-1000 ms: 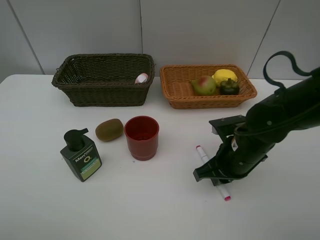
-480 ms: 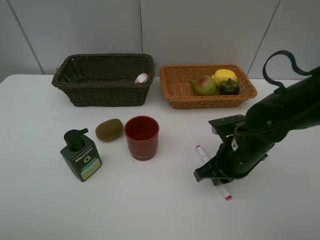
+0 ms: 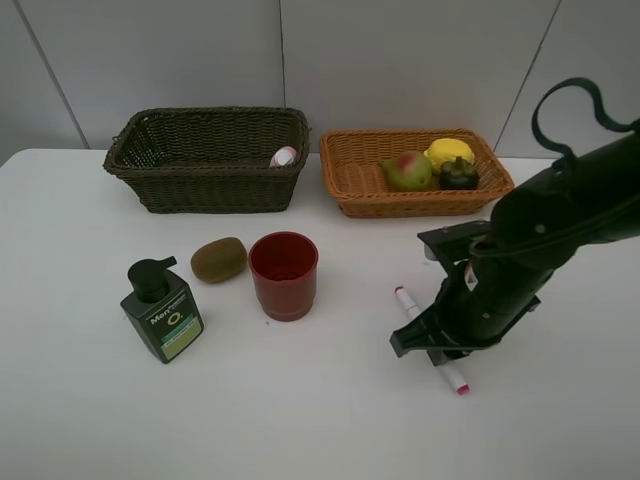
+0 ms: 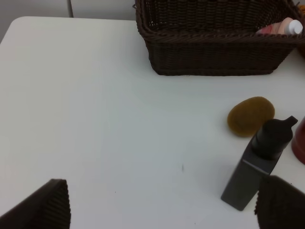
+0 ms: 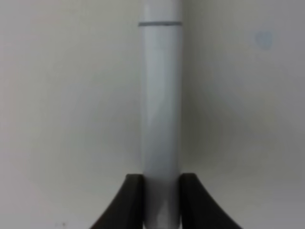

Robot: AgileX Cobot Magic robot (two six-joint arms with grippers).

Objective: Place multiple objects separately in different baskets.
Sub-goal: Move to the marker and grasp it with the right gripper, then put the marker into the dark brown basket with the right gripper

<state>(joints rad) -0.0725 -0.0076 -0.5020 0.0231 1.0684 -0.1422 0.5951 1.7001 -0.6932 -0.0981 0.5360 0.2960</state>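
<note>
White tabletop [image 3: 300,430], seen from a high camera. At the far left, towards the front, a dark green pump bottle [image 3: 162,312] stands upright. Behind it, by the wall, sits a deep dark olive-brown wicker basket [image 3: 205,172], and a pink bottle [image 3: 284,156] lies inside at its right end. A brown kiwi [image 3: 219,259] lies just right of the pump bottle, and a red cup [image 3: 284,275] stands upright just beside the kiwi. The left gripper [image 4: 167,195] shows only in its own wrist camera. It hangs over bare table with its jaws spread wide and holds nothing. Right of centre at the back is a shallower light orange-tan wicker basket [image 3: 350,192]. It holds a green-red pear [image 3: 407,171], a yellow lemon [image 3: 449,152] and a dark mangosteen [image 3: 459,174], bunched at its right end. In front of that basket, the right gripper [image 3: 437,345] reaches down, its jaws clenched around the middle of a white-pink marker [image 3: 408,302]. The marker's two ends stick out on either side. Whether the marker touches the table cannot be told.
</note>
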